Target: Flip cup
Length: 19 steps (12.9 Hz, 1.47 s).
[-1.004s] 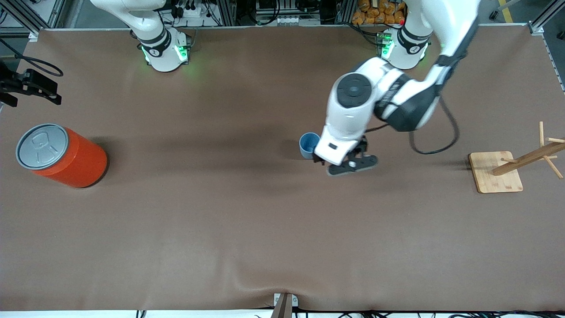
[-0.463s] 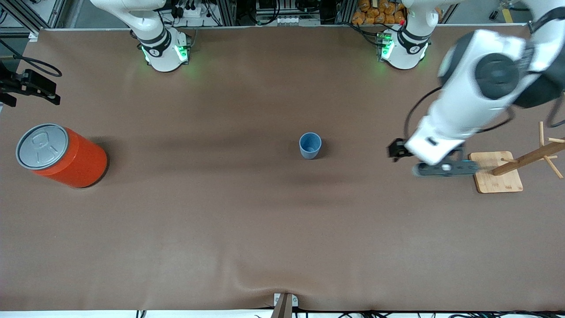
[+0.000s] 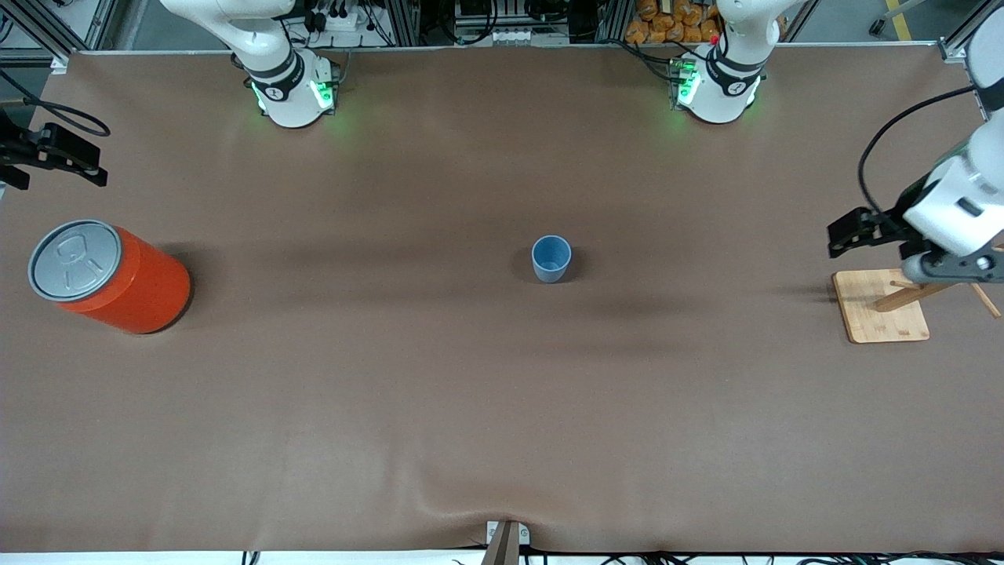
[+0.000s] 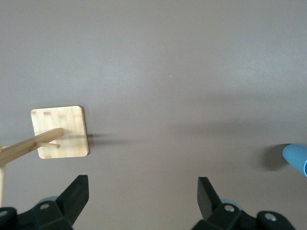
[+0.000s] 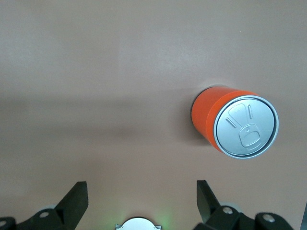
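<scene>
1. The small light-blue tapered tumbler without a handle, the cup [image 3: 551,258], stood near the middle of the brown surface [image 3: 471,408], its open mouth facing up and nothing touching it.
2. Taking the cup as landmark: the large orange can-shaped cylinder with a grey top [image 3: 108,275] stood well apart toward the right arm's end of the surface; the pale wooden peg rack on a square base [image 3: 882,306] stood well apart toward the left arm's end.
3. The left gripper [image 4: 144,199] hung in the air over the wooden rack, well apart from the cup, its fingers [image 4: 76,194] spread apart and holding nothing. In the left wrist view the cup appeared only as a blue sliver at the frame edge [image 4: 296,157].
4. The right gripper [image 5: 141,199] waited toward the right arm's end of the surface, looking down on the orange cylinder [image 5: 235,125], its fingers [image 5: 205,195] likewise apart and empty.
5. Progress, as judged: with the cup upright on its base and both grippers clear of it, the flip appeared complete; no step seemed left beyond parking the arms.
</scene>
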Tool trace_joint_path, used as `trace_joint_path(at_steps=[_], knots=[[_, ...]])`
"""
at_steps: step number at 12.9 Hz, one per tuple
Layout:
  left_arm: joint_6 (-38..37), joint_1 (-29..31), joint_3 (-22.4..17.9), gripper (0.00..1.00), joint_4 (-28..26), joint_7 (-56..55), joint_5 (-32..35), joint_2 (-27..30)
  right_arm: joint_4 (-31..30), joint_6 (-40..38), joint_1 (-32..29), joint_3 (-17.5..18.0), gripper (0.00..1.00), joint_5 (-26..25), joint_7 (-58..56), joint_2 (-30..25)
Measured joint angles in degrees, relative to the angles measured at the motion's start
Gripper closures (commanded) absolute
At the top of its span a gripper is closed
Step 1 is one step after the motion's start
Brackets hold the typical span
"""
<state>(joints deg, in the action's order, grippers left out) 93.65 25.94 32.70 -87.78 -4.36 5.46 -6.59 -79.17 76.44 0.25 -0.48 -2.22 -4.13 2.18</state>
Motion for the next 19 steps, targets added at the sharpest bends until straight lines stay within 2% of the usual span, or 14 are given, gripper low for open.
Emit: trace_joint_path(at_steps=[13,14,17,18,19], knots=[[-2.7,-0.5,-0.2,0.0,6.1,0.1,-0.3,2.0,0.0,-0.2,0.0,-0.2,0.0,0.0,0.0,0.0],[-4.0,-3.2,-3.1,0.0,6.0,0.1,-0.4,3.0,0.0,-0.2,0.0,-0.2,0.0,0.0,0.0,0.1],[-7.1,-17.3,-20.5,0.0,3.1,1.7,-3.2,7.3,0.0,-0.2,0.0,-0.1,0.0,0.0,0.0,0.1],[-7.2,-19.9,-24.5,0.0,1.5,3.3,-3.6,8.5,0.0,-0.3,0.0,-0.2,0.0,0.0,0.0,0.1],[-7.2,-21.0,-26.5,0.0,-0.2,4.1,-3.7,9.6,0.0,-0.3,0.0,-0.2,0.0,0.0,0.0,0.1]])
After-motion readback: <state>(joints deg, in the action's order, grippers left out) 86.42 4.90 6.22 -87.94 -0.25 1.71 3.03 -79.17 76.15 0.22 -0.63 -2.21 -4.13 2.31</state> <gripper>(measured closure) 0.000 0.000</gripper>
